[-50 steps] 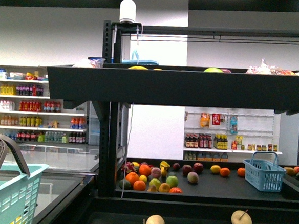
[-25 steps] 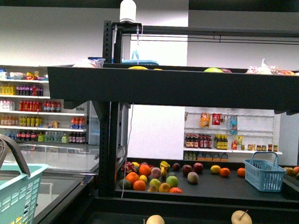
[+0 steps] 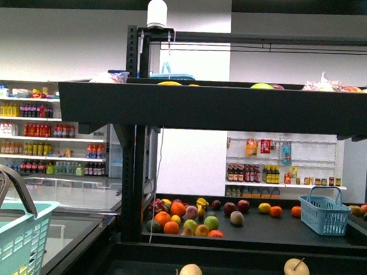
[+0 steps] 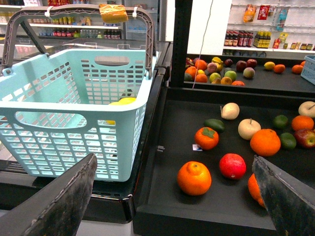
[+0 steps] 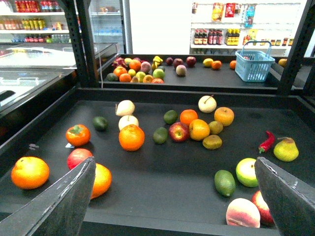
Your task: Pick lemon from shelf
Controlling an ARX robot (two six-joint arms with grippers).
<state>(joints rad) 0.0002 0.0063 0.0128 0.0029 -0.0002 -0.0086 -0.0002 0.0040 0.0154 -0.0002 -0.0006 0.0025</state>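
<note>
The shelf point(image 3: 223, 106) is a black rack with flat decks holding loose fruit. A small yellow oval fruit that looks like the lemon point(image 3: 264, 207) lies on the far lower deck beside an orange; it also shows as the lemon point(image 5: 208, 62) and the lemon point(image 4: 269, 65), far from both grippers. My left gripper point(image 4: 172, 196) hangs open over the near deck's front edge, with an orange point(image 4: 194, 178) between its fingers' line of sight. Open too, my right gripper point(image 5: 173, 196) sits above a bare patch of deck point(image 5: 172, 172). Neither arm appears in the front view.
A pale teal basket point(image 4: 74, 113) with something yellow inside stands left of the near deck. A blue basket point(image 5: 254, 65) sits on the far deck. Oranges, apples, avocados, a red chilli point(image 5: 267, 141) and a pear point(image 5: 286, 149) are scattered on the near deck. Black uprights point(image 3: 132, 172) frame the rack.
</note>
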